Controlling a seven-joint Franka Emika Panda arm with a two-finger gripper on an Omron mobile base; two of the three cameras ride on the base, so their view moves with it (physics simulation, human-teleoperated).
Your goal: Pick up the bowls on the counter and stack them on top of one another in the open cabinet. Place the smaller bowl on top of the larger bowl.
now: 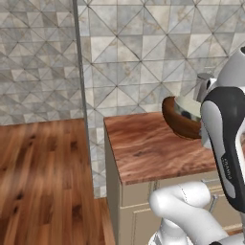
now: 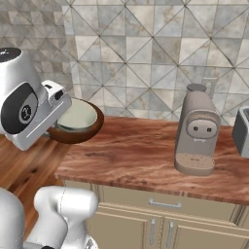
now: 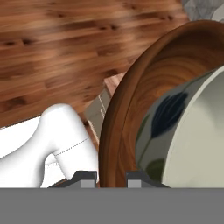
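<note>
Reddish-brown larger bowl (image 2: 92,127) holds the smaller bowl (image 2: 77,116) nested inside; we note the gripper (image 3: 111,178) pinches its thick rim, lifted above the counter's (image 2: 146,155) left end.

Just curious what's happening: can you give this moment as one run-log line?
jaws: shut on brown bowl rim | pale bowl: nested inside | bowls: lifted above counter edge

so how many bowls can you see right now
2. The brown bowl is tilted at the counter's left end, with the pincer clamped on its rim. The pale bowl sits nested inside it.
</note>
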